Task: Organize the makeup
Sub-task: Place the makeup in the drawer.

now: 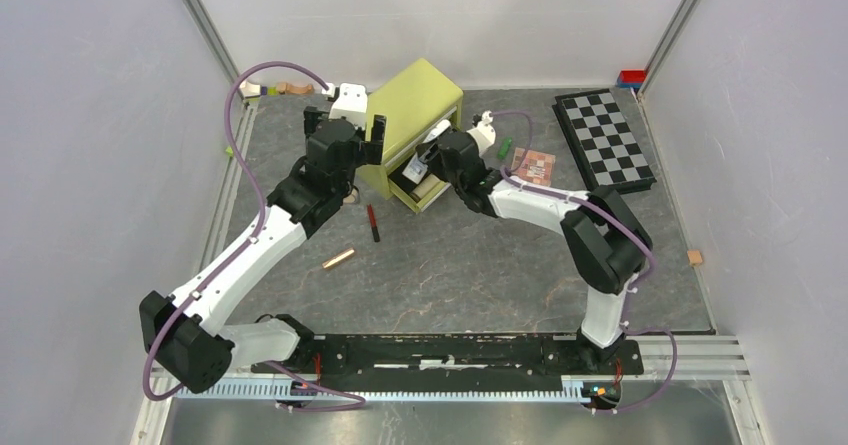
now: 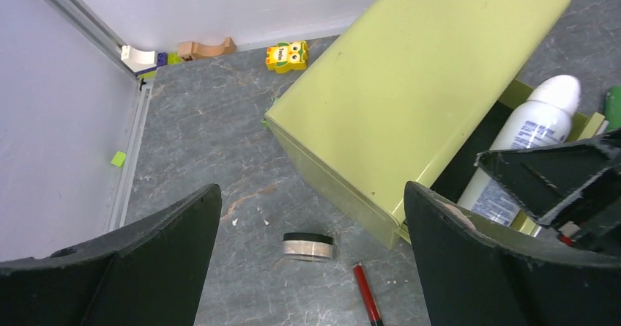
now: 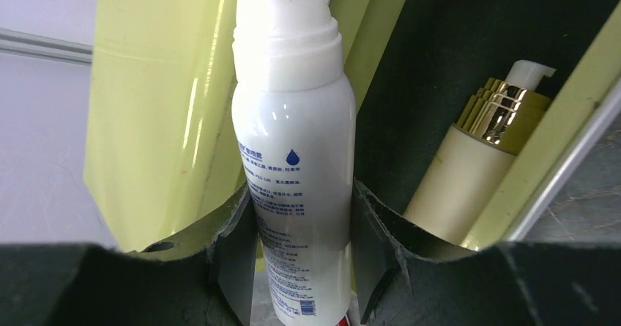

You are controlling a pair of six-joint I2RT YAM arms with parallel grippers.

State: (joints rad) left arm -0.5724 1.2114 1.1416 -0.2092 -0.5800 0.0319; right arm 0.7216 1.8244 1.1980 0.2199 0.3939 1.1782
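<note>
The right claw (image 3: 304,212) clamps the white bottle (image 3: 293,121) mid-body at the green box (image 2: 410,84). It looks light, stiff and slick, so the waist suits. The left claw (image 2: 311,194) gapes wide beside that box.

We see the whole table (image 1: 450,265) from above, near edge at bottom. Both wrist views sit close, sharing the white bottle (image 3: 293,157).

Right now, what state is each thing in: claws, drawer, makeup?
Left claw: open, empty.
Right claw: closed on white bottle.
White bottle: held, at the drawer.
Drawer: pulled open.
Pump bottle: lying inside drawer.
Round compact: lid on, on table beside green box.
Red-black pencil: lying loose on table.
Rose-gold tube: lying loose on table.
Eyeshadow palette: flat on table.
</note>
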